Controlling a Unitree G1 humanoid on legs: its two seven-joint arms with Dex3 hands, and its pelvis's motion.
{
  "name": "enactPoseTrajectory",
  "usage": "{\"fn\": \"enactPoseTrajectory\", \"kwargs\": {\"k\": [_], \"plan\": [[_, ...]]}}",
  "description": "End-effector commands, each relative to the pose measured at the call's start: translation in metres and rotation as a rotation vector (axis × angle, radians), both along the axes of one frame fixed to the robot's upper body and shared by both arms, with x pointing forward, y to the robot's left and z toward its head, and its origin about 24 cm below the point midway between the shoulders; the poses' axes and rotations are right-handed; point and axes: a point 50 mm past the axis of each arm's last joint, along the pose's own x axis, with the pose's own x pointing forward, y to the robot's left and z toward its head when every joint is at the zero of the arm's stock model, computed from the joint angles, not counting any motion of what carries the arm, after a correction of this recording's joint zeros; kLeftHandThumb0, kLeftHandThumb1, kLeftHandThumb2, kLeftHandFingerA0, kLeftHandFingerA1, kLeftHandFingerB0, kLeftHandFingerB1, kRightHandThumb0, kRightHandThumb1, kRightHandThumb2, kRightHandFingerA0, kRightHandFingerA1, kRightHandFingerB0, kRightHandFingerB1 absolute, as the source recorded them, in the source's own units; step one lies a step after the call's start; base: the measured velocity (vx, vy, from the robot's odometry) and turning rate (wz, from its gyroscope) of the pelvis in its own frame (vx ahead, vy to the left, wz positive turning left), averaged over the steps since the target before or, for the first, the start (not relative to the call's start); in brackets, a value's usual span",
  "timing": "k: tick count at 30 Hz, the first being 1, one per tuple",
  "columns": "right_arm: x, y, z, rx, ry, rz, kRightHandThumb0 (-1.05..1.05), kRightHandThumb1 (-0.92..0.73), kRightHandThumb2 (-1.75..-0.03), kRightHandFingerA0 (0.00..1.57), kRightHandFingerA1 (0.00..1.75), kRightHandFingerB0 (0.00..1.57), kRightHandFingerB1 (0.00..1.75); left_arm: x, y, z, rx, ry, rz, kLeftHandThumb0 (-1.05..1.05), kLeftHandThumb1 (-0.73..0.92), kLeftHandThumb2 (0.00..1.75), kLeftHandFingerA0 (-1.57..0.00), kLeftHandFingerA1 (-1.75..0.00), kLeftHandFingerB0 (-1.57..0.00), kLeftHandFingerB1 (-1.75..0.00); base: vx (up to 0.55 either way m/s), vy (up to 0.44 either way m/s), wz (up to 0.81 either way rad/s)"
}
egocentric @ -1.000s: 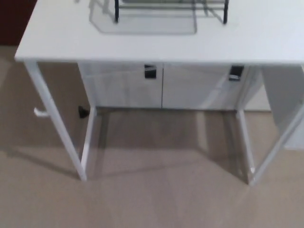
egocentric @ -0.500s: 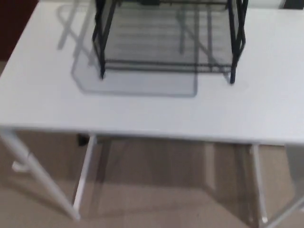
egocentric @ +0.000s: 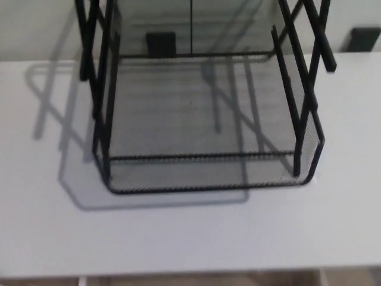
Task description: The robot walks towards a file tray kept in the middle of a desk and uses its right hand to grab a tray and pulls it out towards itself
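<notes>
White desk [egocentric: 47, 238], black mesh file tray [egocentric: 202, 173] upright, open front facing camera, neither robot hand visible

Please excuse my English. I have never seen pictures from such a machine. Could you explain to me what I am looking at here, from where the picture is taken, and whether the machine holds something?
The machine is a humanoid robot with two arms and black hands. The picture comes from a camera on its head, looking down at what stands in front of it. You see a white desk and on it a black wire-mesh file tray, a rack with a mesh shelf at the bottom and crossed side bars. Its shadow falls on the desk to the left. Behind the desk are two small dark objects, too blurred to name. Neither hand of the robot shows in this picture, so nothing is held and the tray is not yet touched.
</notes>
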Motion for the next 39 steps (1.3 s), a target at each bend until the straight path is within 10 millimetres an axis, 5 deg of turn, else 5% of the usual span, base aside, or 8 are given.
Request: {"fn": "enactPoseTrajectory", "kwargs": {"k": [1,7,22,39], "plan": [[-0.0037,-0.004,-0.0003,-0.011,0.011,0.013,-0.35,-0.59,-0.57,0.52,0.49,0.48,0.46,-0.0038,0.0011,0.003,0.009,-0.007,-0.014,-0.32,0.52,0.63,-0.22,-0.45,-0.15,-0.35,0.24,-0.108,0.17],[-0.0038,-0.0038,-0.0002,-0.003,0.018,0.012,-0.36,-0.6,-0.57,0.52,0.49,0.48,0.45,-0.0039,0.0011,0.0043,0.0,-0.003,-0.012,-0.3,0.54,0.62,-0.22,-0.43,-0.15,-0.34,0.1,-0.324,0.14],[0.0023,0.0017,-0.0013,0.0,0.03,0.033,-0.36,-0.6,-0.57,0.51,0.49,0.5,0.45,0.0015,0.0036,0.009,0.008,-0.018,-0.019,-0.29,0.53,0.62,-0.24,-0.44,-0.17,-0.35,-0.1,0.201,0.01],[-0.0002,0.0039,-0.0037,0.002,0.054,0.062,-0.38,-0.6,-0.57,0.5,0.52,0.5,0.46,-0.0051,0.0056,0.0095,-0.014,-0.014,-0.011,-0.28,0.54,0.62,-0.24,-0.45,-0.16,-0.35,-0.12,-0.069,-0.03]]}}
